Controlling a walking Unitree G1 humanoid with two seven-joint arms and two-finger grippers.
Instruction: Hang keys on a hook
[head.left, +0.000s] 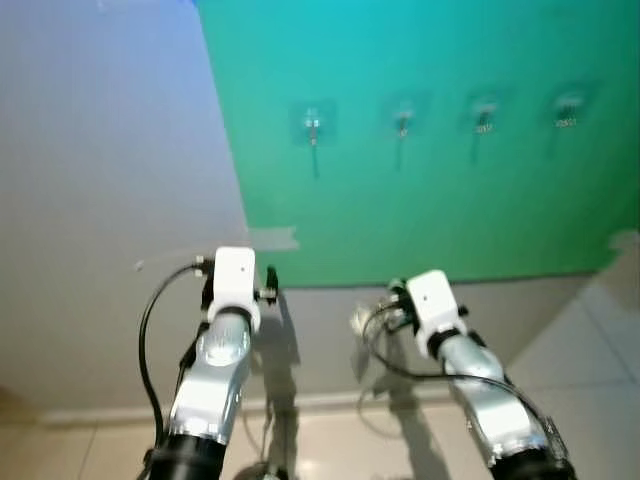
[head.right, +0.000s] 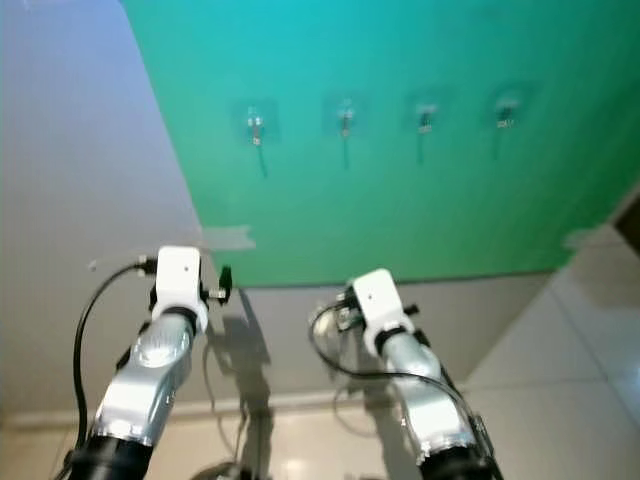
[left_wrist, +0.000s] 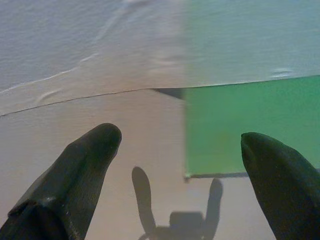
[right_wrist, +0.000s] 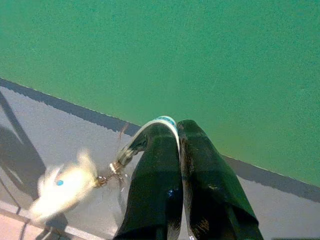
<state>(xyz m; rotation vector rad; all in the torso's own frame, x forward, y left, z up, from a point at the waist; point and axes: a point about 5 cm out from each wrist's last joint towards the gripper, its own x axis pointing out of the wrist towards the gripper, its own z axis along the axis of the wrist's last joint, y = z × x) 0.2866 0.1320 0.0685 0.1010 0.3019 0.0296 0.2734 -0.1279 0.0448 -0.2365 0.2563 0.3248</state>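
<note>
Our right gripper (right_wrist: 177, 131) has its jaws pinching the keys (right_wrist: 117, 165), which dangle below. The hooks (head.left: 314, 128) sit higher and farther, up on the green wall. Our left gripper (left_wrist: 180, 145) is spread, empty.

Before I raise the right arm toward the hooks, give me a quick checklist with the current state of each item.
1. Right gripper shut on the key ring: ok.
2. Fluffy charm hanging free off the ring: ok.
3. Hooks on the green panel in sight, four in a row: ok.
4. Hooks free of other items: ok.
5. Left gripper open, holding nothing: ok.
6. Keys level with a hook: not ok, well below.
</note>
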